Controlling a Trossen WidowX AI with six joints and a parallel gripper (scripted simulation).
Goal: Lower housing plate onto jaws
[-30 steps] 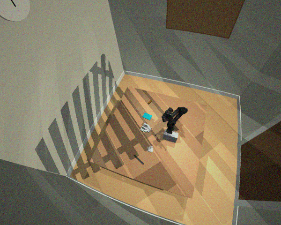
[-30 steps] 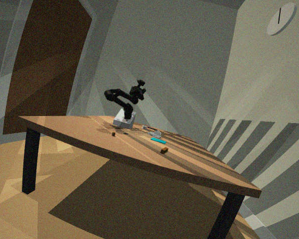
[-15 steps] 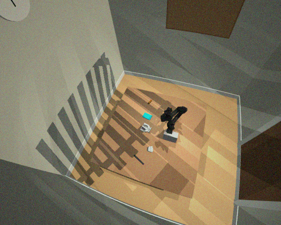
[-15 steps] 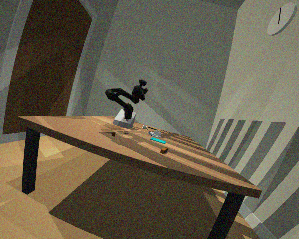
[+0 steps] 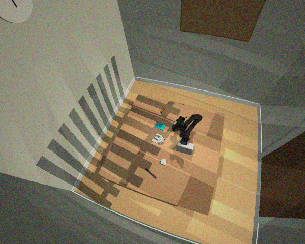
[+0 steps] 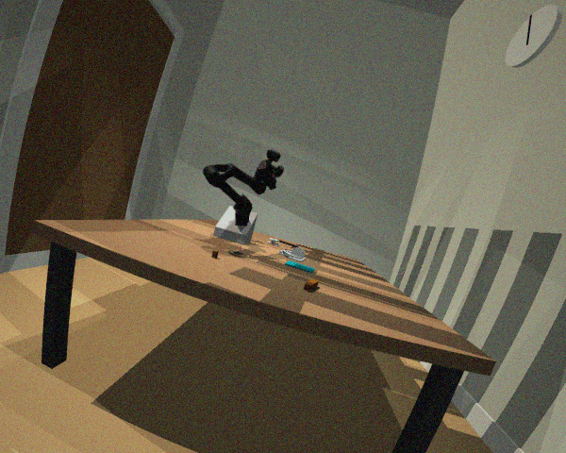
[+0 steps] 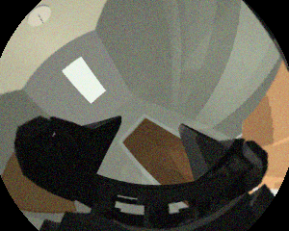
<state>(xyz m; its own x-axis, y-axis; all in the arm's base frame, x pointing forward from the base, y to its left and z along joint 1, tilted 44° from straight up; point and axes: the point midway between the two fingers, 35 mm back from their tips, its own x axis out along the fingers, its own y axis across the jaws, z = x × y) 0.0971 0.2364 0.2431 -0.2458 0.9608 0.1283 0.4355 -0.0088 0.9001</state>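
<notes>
So the arm (image 5: 190, 128) (image 6: 232, 177) is sitting folded up pretty high. From its pale base block (image 5: 184, 150) (image 6: 232, 238) it leans back to a bent elbow, then the forearm comes forward and a bit down to the wrist, and the hand end kicks upward from there. Gripper (image 5: 177, 127) (image 6: 275, 163) (image 7: 151, 122) is wide open with nothing in it, well up off the bench (image 5: 200, 183) (image 6: 141, 243). The wrist cam is basically staring at the walls, a bright ceiling panel (image 7: 84, 80) and a brown door (image 7: 159, 151), which shows between the fingertips.

Parts are all down on the bench. There's a white slotted piece with a rounded part (image 5: 158, 138) (image 6: 293, 253) in front of the arm, near the teal block (image 5: 159, 126) (image 6: 300, 266). I'd look there for the housing plate, but it's too small to tell plate from jaws, or whether anything's seated level. A small white piece (image 5: 162, 161) (image 6: 274, 241) lies off to one side near a dark rod (image 5: 150, 173), and an orange-brown block (image 5: 162, 110) (image 6: 310, 284) is past the teal one.
</notes>
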